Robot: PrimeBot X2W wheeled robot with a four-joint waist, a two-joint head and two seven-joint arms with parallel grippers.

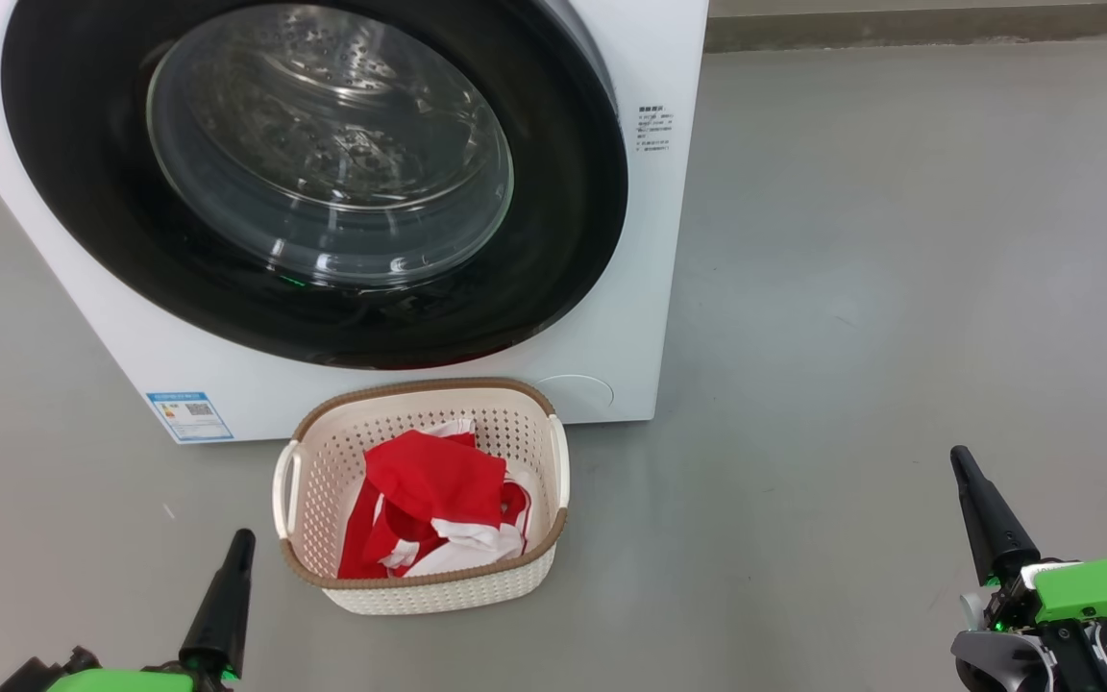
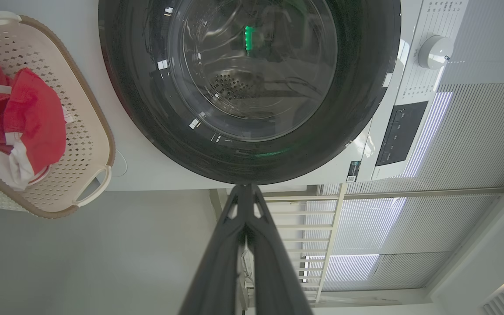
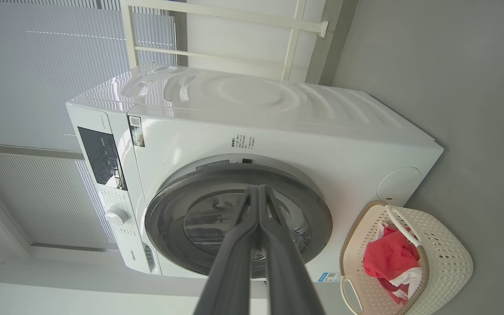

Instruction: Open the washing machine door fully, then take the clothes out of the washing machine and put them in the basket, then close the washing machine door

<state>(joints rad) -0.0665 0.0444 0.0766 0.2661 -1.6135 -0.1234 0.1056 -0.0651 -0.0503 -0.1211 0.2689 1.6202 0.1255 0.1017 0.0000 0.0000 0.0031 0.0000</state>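
Note:
The white washing machine (image 1: 630,317) fills the upper left of the head view. Its round black-rimmed door (image 1: 83,192) with the glass bowl is slightly ajar, with a gap at its right side. The cream basket (image 1: 525,432) stands on the floor just in front of it, with the red and white clothes (image 1: 433,481) piled inside. My left gripper (image 1: 241,540) is shut and empty, low on the left beside the basket. At the lower right, well away from the basket, my right gripper (image 1: 960,457) is shut and empty. Both wrist views show the door (image 2: 357,109) (image 3: 164,205), the basket (image 2: 99,127) (image 3: 449,245) and the clothes (image 2: 37,118) (image 3: 387,258).
Grey floor (image 1: 899,240) stretches wide to the right of the machine. A control panel (image 3: 101,155) and a dial (image 3: 116,215) sit on the machine's front. Behind the machine are window blinds (image 3: 37,65) and a cream railing (image 3: 217,13).

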